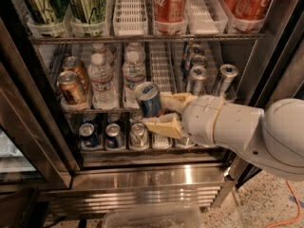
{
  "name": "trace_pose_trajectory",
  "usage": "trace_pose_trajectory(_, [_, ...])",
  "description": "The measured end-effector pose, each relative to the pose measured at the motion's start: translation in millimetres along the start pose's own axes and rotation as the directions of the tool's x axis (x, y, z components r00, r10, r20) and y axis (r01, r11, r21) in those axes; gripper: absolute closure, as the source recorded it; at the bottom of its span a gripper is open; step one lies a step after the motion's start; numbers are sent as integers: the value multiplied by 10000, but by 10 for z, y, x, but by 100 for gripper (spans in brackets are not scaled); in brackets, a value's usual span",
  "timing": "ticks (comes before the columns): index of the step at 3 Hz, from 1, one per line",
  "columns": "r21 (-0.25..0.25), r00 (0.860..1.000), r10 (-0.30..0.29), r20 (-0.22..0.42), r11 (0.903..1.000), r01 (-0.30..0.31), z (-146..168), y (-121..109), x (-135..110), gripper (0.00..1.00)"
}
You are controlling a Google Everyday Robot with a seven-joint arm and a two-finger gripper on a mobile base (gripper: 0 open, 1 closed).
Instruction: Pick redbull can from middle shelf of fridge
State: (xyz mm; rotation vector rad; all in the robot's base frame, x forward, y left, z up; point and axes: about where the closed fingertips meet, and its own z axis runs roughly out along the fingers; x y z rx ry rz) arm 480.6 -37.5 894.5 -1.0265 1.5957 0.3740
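The fridge (142, 175) stands open with three racks of drinks. My gripper (159, 112) is shut on the redbull can (148, 99), a slim blue-and-silver can with a silver top. It holds the can tilted, in front of the middle shelf (161, 70) and clear of the rack, left of centre. The white arm reaches in from the right. On the middle shelf stand clear water bottles (102, 82) and slim silver cans (197, 77).
Green cans (85, 1) and red cola cans (170, 1) fill the top rack. Copper cans (71, 87) stand at the middle shelf's left. Short blue cans (90, 136) sit on the lower rack. Dark door frames flank both sides. A clear bin (152, 217) lies below.
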Motion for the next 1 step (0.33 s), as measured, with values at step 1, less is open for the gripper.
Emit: trace_pose_trajectory(1, [-96, 10000, -20, 22, 10000, 20, 9, 31, -16, 100])
